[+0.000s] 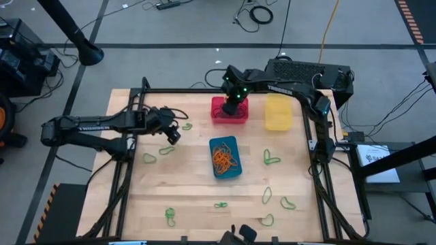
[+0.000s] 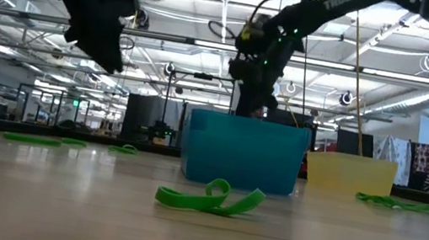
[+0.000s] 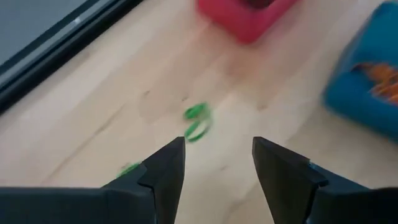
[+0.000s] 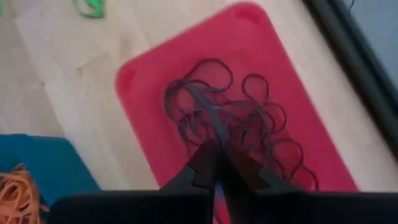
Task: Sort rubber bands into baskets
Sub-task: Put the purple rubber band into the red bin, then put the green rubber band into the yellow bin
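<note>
The right gripper (image 4: 214, 163) hangs over the red plastic tub (image 1: 219, 111), its two dark fingers pressed almost together. A dark strand seems to run up between the tips, but I cannot tell if it is pinched. A tangle of thin dark rubber bands (image 4: 239, 127) lies in that tub.

The left gripper (image 3: 217, 165) hovers over the wooden table (image 1: 184, 197) with its fingers half open and nothing between them. A small green rubber band (image 3: 198, 121) lies just ahead of it.

The blue plastic tub (image 1: 235, 171) holds a pile of orange rubber bands (image 1: 223, 158). The yellow plastic tub (image 1: 278, 112) looks empty. Many green loops (image 1: 272, 159) lie scattered on the table, so I think the dark and orange ones are done and the green ones are left.
</note>
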{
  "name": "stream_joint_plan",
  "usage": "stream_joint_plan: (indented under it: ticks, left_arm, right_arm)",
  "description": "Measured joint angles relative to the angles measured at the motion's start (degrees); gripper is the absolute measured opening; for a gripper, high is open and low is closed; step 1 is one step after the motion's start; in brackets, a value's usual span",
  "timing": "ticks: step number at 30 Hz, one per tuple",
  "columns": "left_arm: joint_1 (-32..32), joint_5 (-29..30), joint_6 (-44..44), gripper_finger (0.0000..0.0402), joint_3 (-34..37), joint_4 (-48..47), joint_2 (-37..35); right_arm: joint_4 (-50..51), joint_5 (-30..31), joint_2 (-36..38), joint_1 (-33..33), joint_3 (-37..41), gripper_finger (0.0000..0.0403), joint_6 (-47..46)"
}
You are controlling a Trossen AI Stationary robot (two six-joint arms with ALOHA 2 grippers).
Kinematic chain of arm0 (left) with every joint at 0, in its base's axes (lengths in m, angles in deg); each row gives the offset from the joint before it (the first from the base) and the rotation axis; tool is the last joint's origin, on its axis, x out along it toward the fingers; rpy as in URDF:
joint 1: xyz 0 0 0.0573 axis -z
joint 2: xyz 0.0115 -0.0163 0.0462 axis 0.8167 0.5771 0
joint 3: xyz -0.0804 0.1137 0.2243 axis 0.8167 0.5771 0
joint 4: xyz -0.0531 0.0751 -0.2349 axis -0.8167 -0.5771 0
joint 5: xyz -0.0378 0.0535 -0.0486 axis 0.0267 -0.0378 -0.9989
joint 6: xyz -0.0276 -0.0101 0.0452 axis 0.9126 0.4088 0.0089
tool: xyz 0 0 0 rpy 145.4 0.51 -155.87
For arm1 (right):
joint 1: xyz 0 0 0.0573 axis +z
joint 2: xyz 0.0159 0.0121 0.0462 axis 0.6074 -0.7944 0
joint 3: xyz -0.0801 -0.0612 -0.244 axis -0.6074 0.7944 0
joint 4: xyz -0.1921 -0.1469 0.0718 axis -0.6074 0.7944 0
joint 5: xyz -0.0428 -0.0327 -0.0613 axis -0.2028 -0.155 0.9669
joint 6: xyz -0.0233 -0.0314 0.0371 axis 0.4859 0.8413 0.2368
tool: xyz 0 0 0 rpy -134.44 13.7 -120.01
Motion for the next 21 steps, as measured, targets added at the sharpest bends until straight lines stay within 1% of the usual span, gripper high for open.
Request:
stream_joint_plan:
  ticks: [6,8,10,13,16,21]
  left_arm:
    - [-4.58,-0.91,-6.86,0.0196,0.09,-4.73,0.0]
    - [-5.54,-0.91,-9.63,0.0196,0.51,-4.31,-0.02]
    - [-6.45,-1.43,-11.27,0.0196,1.32,-3.5,-0.02]
    - [-7.82,-4.07,-12.82,0.0196,2.3,-2.52,-0.02]
    - [-8.52,-6.48,-14.2,0.0196,2.83,-2.0,0.0]
    - [-8.77,-7.01,-15.86,0.0196,2.91,-1.19,0.0]
  right_arm:
    - [0.19,0.39,-1.27,0.0,0.0,0.0025,-6.68]
    - [-0.22,1.29,-1.27,0.02,0.0,0.0028,-7.62]
    - [-0.28,3.75,-1.27,0.04,0.0,0.0033,-8.94]
    - [0.31,6.28,-1.29,-0.1,0.0,0.0043,-11.07]
    - [0.42,6.52,-1.29,-0.22,0.0,0.0058,-11.87]
    - [0.91,6.4,-1.17,-0.24,0.0,0.009,-14.6]
